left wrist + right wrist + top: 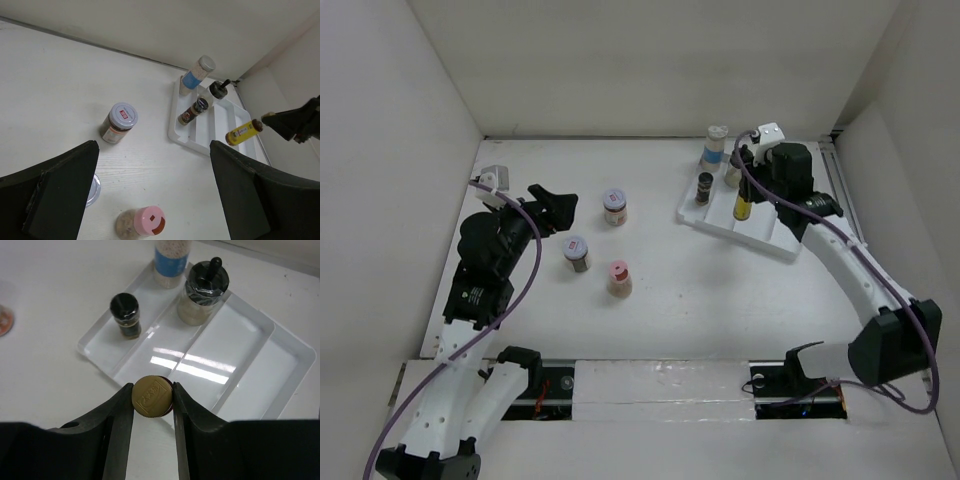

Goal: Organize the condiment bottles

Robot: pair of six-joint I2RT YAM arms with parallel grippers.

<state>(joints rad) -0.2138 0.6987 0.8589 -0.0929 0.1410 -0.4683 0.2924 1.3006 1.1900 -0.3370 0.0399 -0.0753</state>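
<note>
My right gripper is shut on a yellow bottle with a gold cap and holds it upright over the near side of the white divided tray. The bottle also shows in the top view. In the tray stand a blue-labelled jar, a black-lidded jar and a small black bottle. On the table stand two jars with purplish-white lids, one further back and one nearer, and a pink-lidded jar. My left gripper is open and empty, left of these jars.
White walls close in the table at the back and both sides. The tray lies at the back right, angled. In the left wrist view the pink-lidded jar sits between my open fingers and a silver lid peeks from behind the left one.
</note>
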